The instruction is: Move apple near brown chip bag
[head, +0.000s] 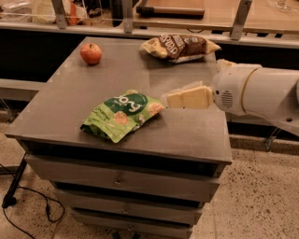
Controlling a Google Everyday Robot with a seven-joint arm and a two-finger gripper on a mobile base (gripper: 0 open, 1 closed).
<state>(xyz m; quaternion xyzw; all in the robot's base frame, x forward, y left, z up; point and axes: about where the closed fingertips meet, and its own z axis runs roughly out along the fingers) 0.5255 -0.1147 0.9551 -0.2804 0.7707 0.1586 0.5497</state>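
The small red-orange apple point(91, 53) sits at the far left corner of the grey cabinet top point(79, 100). The brown chip bag point(181, 46), dark brown with pale cream ends and white lettering, lies at the far right edge. My gripper point(174, 99) reaches in from the right on a thick white arm point(254, 93). It hovers over the right side of the top, just right of a green chip bag, in front of the brown bag and far from the apple. It holds nothing that I can see.
A green chip bag point(122, 115) with a white logo lies in the middle front of the top. The cabinet has drawers point(117, 179) below. A counter with metal posts point(127, 14) runs behind it. A black cable point(28, 205) lies on the speckled floor at left.
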